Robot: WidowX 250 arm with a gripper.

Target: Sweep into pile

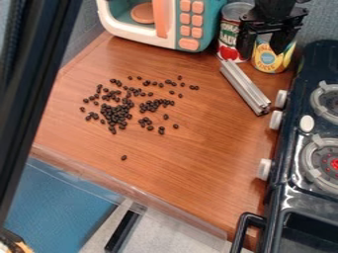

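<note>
Beside the toy stove (300, 200), the metal bar (244, 88) lies slanted, so the gripper (264, 52), jaws apart near the cans (230, 27), should close squarely across its narrow width, leaving a long edge level to gather the beans (117, 113) strewn over the counter (185, 173).

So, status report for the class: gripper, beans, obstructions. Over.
Gripper open, empty, by the cans. Dark beans unpiled: one dense clump, others scattered round it, one stray. Silver bar lying apart from beans, not blocking them.
</note>
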